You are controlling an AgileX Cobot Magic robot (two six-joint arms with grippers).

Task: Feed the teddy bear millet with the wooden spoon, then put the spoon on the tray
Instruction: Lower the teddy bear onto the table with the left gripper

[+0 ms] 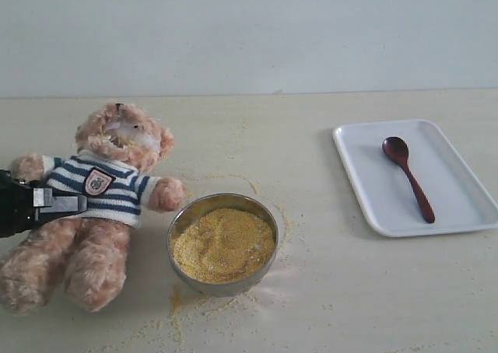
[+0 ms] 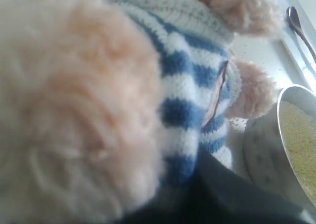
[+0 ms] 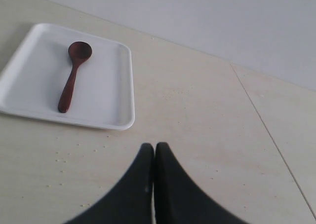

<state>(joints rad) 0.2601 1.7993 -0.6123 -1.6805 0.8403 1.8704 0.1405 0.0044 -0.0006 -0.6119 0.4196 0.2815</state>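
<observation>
Right wrist view is showing my right gripper [image 3: 154, 152] with its two dark fingers pressed together and nothing between them. It is hanging over bare table [image 3: 207, 115], near the tray [image 3: 108, 86] and well apart from the steel bowl [image 1: 226, 287].

The wooden spoon [image 3: 72, 78] is lying flat inside the tray, on the side of the bowl away from the teddy bear [image 1: 101, 190]. The millet [image 1: 223, 244] is heaped in the bowl, with loose grains scattered around it.

I am judging handling the teddy bear with my left gripper to be the step in hand, though with the spoon on the tray the task could equally be over. To do any later spoon pickup well, I am planning to:
- spread the fingers across the slim handle
- come down clear of the tray's low rim
- pinch toward the handle's end, so the oval head is staying level for a shallow scoop

The bear is lying on its back just beside the bowl, one paw at the rim.

My left gripper [image 1: 74, 204] is pressing against the bear's striped shirt on the side facing away from the bowl. I cannot tell how far it is open or whether it is gripping the plush.
</observation>
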